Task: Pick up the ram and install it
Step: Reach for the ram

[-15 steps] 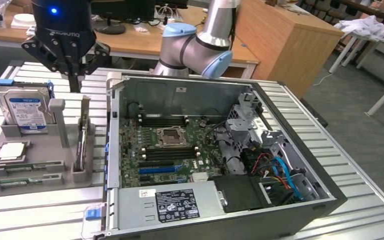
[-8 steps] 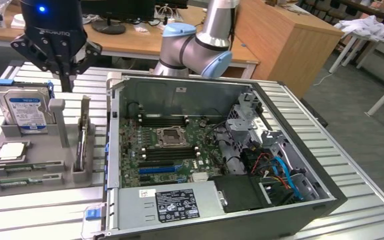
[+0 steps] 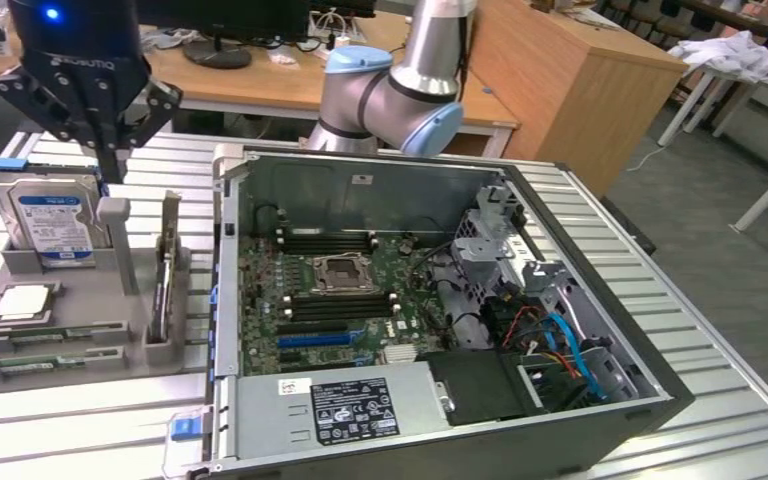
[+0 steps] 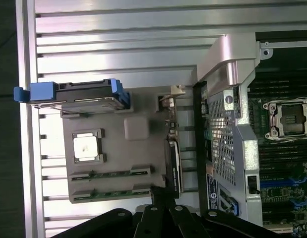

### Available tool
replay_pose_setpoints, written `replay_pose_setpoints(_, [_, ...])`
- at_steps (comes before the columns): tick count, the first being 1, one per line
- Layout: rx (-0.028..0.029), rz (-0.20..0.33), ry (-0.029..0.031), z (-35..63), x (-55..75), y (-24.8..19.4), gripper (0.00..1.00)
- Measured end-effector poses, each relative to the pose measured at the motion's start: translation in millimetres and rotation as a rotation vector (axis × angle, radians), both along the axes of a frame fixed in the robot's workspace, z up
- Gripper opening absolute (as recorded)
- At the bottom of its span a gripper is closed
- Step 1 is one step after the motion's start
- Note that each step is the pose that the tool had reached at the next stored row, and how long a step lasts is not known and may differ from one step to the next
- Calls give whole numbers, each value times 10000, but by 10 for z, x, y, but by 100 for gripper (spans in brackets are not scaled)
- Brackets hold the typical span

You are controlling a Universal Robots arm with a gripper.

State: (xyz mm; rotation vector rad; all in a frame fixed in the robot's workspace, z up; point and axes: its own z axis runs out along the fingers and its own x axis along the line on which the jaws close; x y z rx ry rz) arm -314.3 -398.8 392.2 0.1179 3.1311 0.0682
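Observation:
Two ram sticks lie side by side in slots at the near end of a grey holder (image 3: 91, 345): one ram stick (image 3: 44, 333) and a second ram stick (image 3: 35, 364) beside it. The wrist view shows the ram sticks (image 4: 111, 173) (image 4: 106, 194) from above. My gripper (image 3: 111, 168) hangs high above the holder's near part, by the upright card and the right ends of the ram sticks. Its fingers are shut together with nothing between them. In the wrist view the gripper (image 4: 159, 194) points down near the holder's edge.
The holder also carries a silver CPU chip (image 3: 24, 300) and an upright card (image 3: 167, 275). To the exterior view's right lies the open computer case (image 3: 231, 300), its motherboard (image 3: 344, 300) showing an empty CPU socket (image 3: 337, 270) flanked by dark memory slots (image 3: 337, 240).

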Motion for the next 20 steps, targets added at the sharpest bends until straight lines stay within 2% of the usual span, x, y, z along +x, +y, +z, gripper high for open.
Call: replay_pose_setpoints(20, [0,0,64,-3,-390,0,11])
